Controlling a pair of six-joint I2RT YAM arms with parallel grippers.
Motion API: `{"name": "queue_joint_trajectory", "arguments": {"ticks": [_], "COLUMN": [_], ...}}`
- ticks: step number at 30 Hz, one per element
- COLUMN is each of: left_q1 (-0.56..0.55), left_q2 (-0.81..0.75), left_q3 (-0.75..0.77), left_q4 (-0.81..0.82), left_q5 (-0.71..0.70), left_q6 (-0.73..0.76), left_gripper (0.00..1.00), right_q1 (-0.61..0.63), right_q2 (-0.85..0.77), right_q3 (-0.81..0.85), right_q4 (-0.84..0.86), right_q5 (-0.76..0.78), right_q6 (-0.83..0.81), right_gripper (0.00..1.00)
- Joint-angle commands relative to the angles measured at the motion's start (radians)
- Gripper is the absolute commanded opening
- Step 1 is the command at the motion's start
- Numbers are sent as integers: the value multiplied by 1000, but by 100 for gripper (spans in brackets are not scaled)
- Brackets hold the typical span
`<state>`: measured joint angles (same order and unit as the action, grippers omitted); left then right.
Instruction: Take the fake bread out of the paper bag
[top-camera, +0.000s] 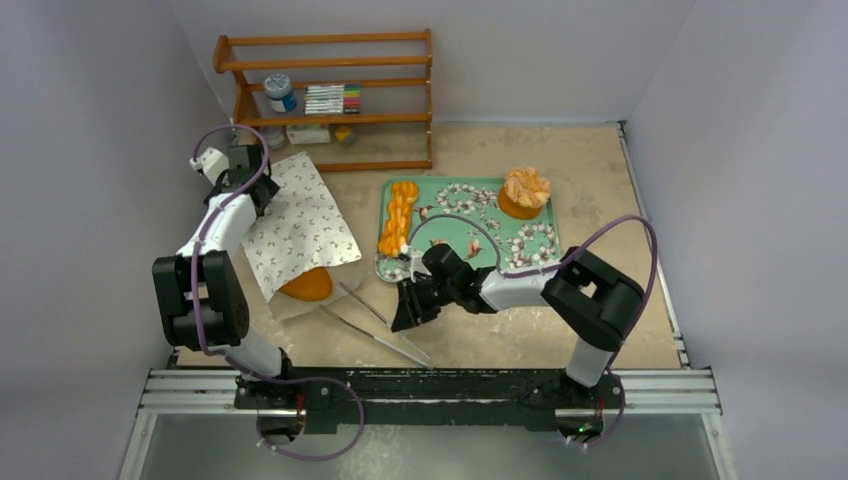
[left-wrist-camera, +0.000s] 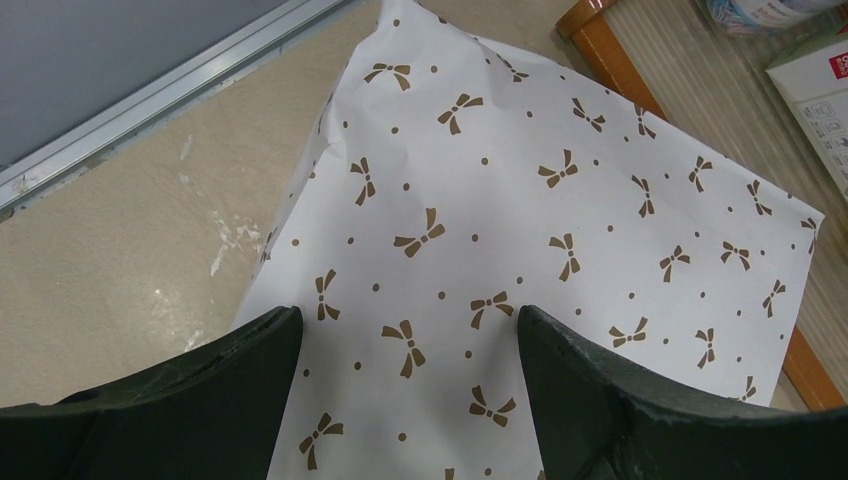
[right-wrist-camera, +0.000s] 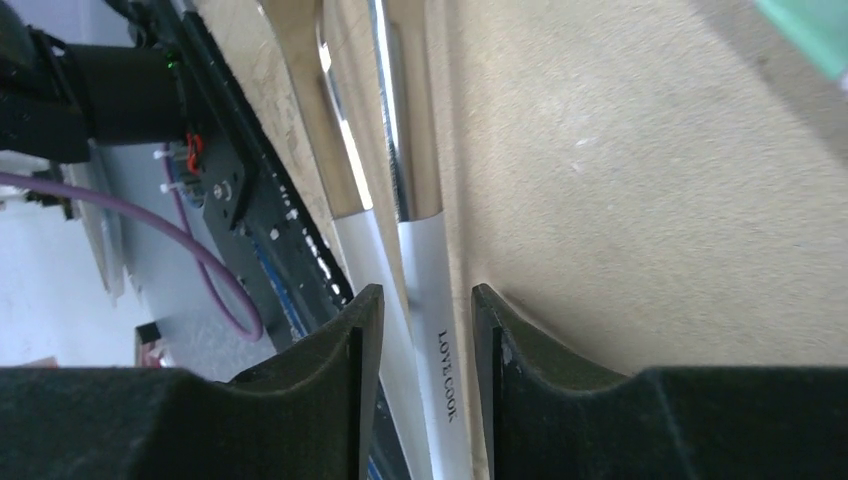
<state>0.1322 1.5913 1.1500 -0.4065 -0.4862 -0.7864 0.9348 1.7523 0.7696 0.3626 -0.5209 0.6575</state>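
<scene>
The white paper bag with brown bow motifs lies flat at the left, its mouth facing the near edge. An orange loaf sticks out of that mouth. Another long orange bread and a pale ruffled pastry lie on the green floral tray. My left gripper is open, its jaws wide apart just over the bag's far end; it also shows in the left wrist view. My right gripper is low over metal tongs, jaws narrowly parted astride one tong arm.
A wooden shelf with a jar, markers and small boxes stands at the back left, just beyond the bag. The tongs lie between the bag and the tray near the front rail. Grey walls close both sides.
</scene>
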Motion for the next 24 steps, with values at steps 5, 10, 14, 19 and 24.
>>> {"name": "queue_joint_trajectory", "arguments": {"ticks": [5, 10, 14, 19, 24], "left_q1": [-20, -26, -26, -26, -27], "left_q2": [-5, -1, -7, -23, -50], "left_q3": [41, 42, 37, 16, -14], "left_q4": [39, 42, 43, 49, 63], "left_q5": [9, 8, 1, -19, -23], "left_q6": [-29, -31, -27, -14, -3], "left_gripper": [78, 78, 79, 79, 79], "right_q1": [4, 71, 174, 239, 265], "right_q2": [-122, -211, -206, -164, -142], "right_q3": [79, 123, 163, 189, 190], "right_q4": [-103, -180, -229, -255, -270], "right_q5": [262, 486, 677, 831, 874], "right_q6": [-114, -260, -376, -359, -372], "right_gripper": [43, 44, 43, 45, 44]}}
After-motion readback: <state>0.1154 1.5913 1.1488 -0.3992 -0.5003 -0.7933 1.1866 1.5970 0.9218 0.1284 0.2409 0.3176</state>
